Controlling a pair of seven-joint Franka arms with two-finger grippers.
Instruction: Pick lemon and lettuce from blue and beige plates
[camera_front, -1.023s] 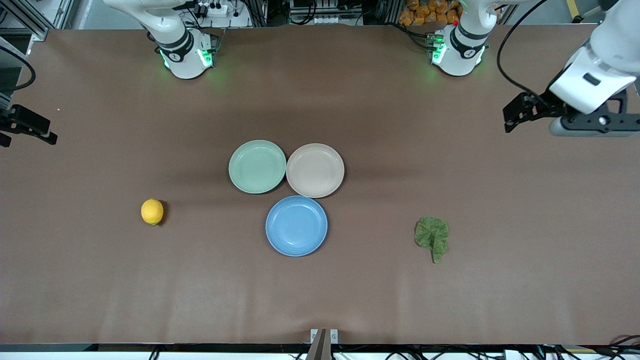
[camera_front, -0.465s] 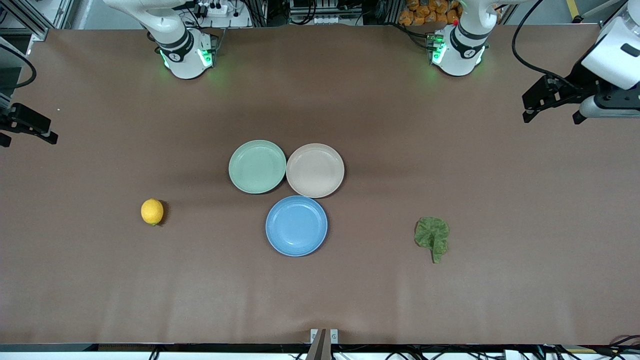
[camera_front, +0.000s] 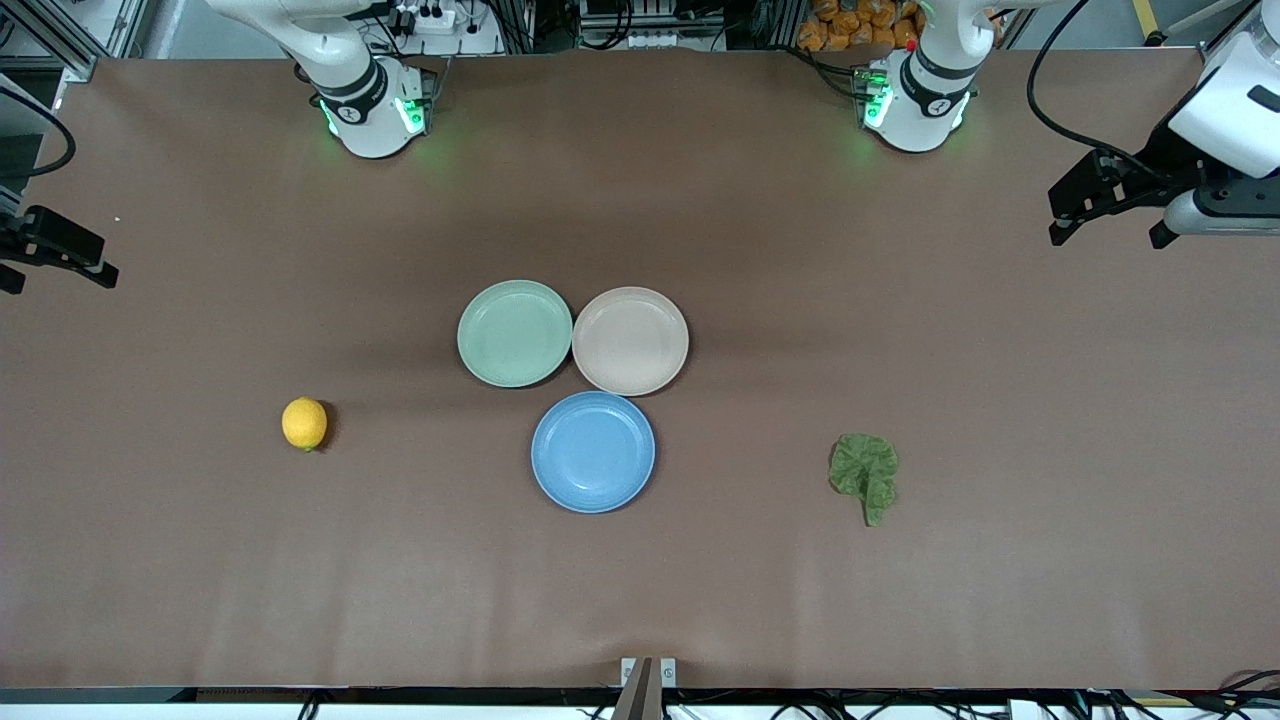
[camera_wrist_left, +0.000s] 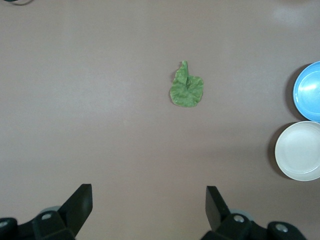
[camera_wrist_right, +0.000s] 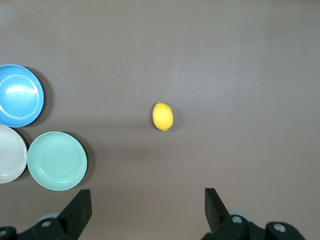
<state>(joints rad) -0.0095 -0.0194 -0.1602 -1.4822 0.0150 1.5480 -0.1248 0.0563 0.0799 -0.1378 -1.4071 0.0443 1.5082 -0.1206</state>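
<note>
The lemon (camera_front: 304, 423) lies on the bare table toward the right arm's end; it also shows in the right wrist view (camera_wrist_right: 162, 116). The lettuce (camera_front: 866, 475) lies on the table toward the left arm's end, and in the left wrist view (camera_wrist_left: 186, 90). The blue plate (camera_front: 593, 452) and the beige plate (camera_front: 630, 340) are empty at mid-table. My left gripper (camera_front: 1105, 238) is open and empty, high over the table's left-arm end (camera_wrist_left: 149, 200). My right gripper (camera_front: 58, 282) is open and empty over the right-arm end (camera_wrist_right: 148, 202).
An empty mint-green plate (camera_front: 515, 333) touches the beige plate on the side toward the right arm's end. The blue plate lies nearer the front camera than both. The brown table (camera_front: 900, 600) is bare around the lemon and lettuce.
My left gripper has drawn back toward the left arm's end of the table and turned. The right gripper, lemon, lettuce and plates have not moved.
</note>
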